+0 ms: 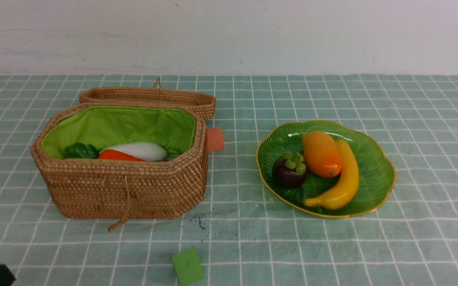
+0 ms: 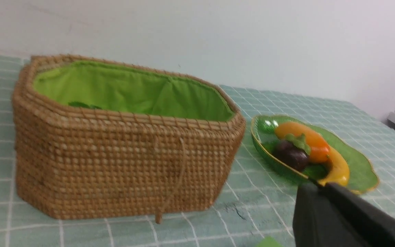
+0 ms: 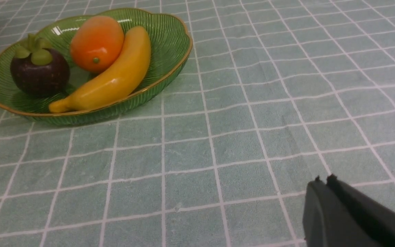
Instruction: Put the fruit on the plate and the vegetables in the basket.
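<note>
We see mango (image 1: 321, 153), banana (image 1: 342, 178) and mangosteen (image 1: 290, 171) on the plate (image 1: 376, 174); radish (image 1: 139, 150) and carrot (image 1: 115, 155) in the basket (image 1: 125, 186). Left claw (image 2: 321, 185) and right claw (image 3: 322, 180) are pressed together, empty.

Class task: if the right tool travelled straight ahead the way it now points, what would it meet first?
Probably only bare tablecloth. The shut right tool points past the plate, which sits off to one side; depth is uncertain.

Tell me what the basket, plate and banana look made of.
Basket: woven rattan or similar cane, matte tan, coiled rows visible; green cloth lining with creases. Plate: likely translucent green glass, glossy, ribbed veins, gold rim. Banana: probably moulded plastic or foam, smooth with a soft sheen, no skin marks.
</note>
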Action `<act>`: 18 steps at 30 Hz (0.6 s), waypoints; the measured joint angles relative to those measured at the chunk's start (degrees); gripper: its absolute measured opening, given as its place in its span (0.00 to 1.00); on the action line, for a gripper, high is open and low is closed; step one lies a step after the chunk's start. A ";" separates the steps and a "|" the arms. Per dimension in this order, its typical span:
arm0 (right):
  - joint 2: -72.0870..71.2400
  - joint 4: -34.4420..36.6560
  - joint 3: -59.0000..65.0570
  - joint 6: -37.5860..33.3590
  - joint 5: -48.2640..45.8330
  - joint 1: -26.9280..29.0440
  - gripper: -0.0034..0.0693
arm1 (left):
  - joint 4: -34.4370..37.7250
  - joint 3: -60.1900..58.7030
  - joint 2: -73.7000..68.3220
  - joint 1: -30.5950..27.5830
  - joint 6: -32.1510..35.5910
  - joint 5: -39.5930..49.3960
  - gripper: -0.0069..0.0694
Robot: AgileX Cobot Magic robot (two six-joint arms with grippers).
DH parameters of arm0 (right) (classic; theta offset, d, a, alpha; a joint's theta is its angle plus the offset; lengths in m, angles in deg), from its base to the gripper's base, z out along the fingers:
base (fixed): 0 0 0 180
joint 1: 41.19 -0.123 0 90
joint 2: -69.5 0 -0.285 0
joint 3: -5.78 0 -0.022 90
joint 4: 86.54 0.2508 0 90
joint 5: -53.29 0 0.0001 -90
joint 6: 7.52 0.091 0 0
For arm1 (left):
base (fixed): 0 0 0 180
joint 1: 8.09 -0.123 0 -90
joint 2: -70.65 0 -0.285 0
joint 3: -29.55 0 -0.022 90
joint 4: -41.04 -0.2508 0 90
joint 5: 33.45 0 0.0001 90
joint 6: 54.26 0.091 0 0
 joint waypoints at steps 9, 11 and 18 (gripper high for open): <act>0.00 0.00 0.00 0.00 0.00 0.00 0.05 | 8.59 -5.80 0.07 -19.68 7.22 1.38 0.07; 0.00 0.00 0.00 0.00 0.00 0.00 0.05 | 9.23 -6.93 0.07 -20.48 7.28 5.19 0.07; 0.00 0.00 0.00 0.00 0.00 0.00 0.06 | 10.62 -7.50 0.07 -20.64 7.04 12.60 0.07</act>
